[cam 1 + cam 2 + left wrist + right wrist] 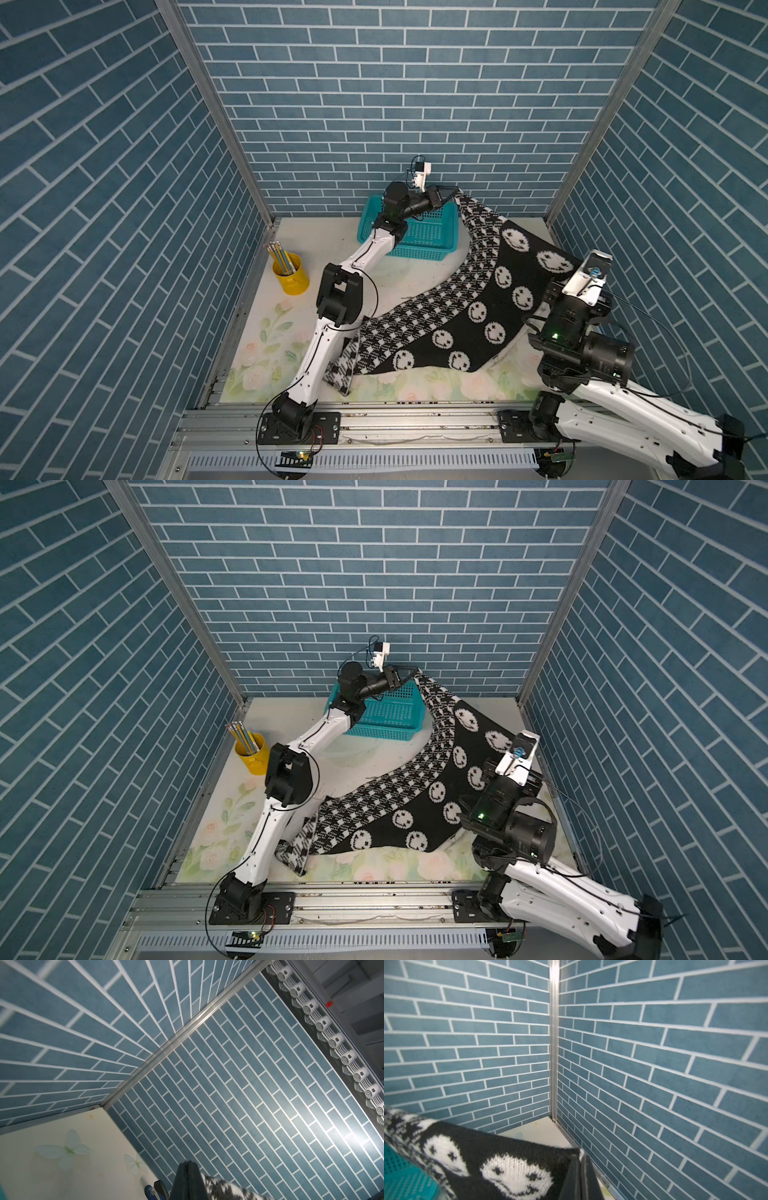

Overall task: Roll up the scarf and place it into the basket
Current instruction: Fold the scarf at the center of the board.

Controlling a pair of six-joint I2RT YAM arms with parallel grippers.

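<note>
Black-and-white knitted smiley scarf (478,299) stretched between left claw (453,193), upper centre, and right claw (579,1159), mid-right, both pinching it.

The scarf (490,316) is fuzzy knitted cloth, the basket (428,237) smooth perforated plastic, the rail (415,420) brushed metal.
</note>
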